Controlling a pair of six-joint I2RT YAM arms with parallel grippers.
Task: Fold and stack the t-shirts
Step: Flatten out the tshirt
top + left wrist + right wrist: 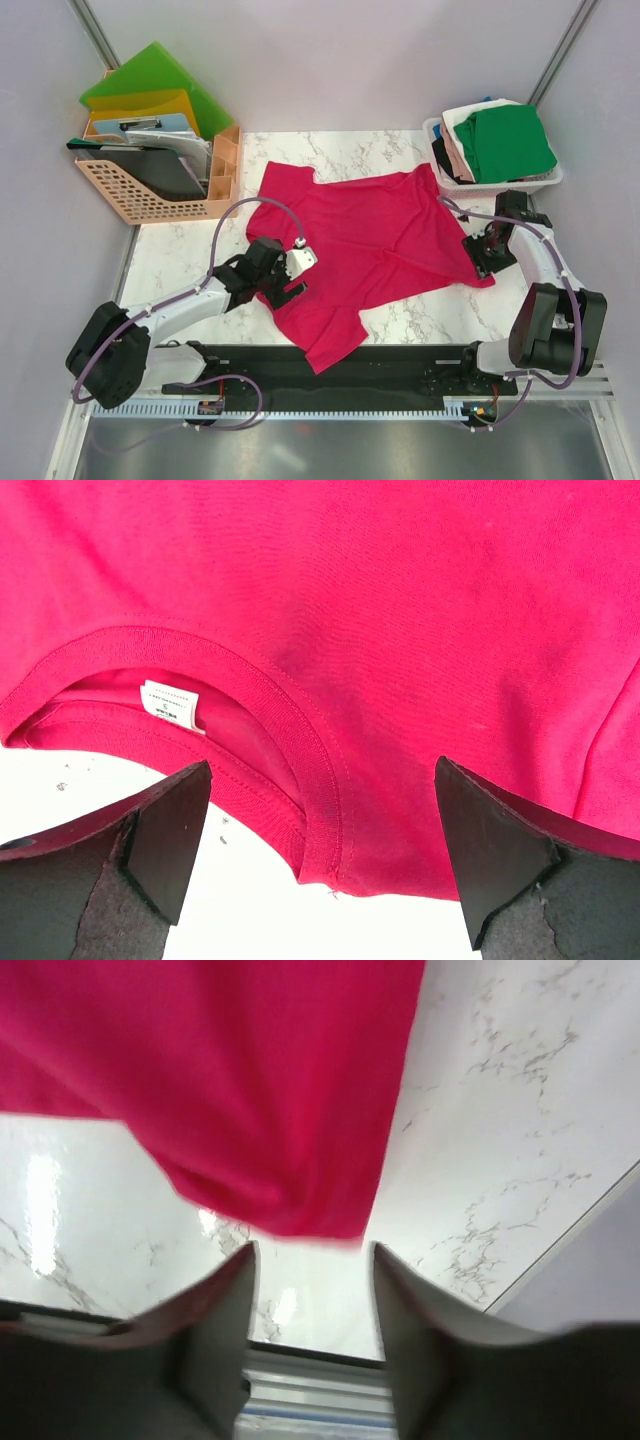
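A crimson-pink t-shirt (370, 240) lies spread flat on the marble table (420, 325), with its neck toward the left arm. My left gripper (288, 287) stands open at the collar. In the left wrist view, the left gripper (322, 770) has its jaws wide to either side of the collar rib (318, 780), with a white label (172, 705) inside the neck. My right gripper (482, 255) sits at the shirt's right hem corner. In the right wrist view, the right gripper (312, 1252) is open just short of that corner (300, 1210), with nothing between the fingers.
A white basket (545, 182) at the back right holds other t-shirts, a green one (512, 140) on top. At the back left, a peach rack (150, 200) holds green and yellow plastic folders (150, 80). A black rail (380, 365) runs along the near edge.
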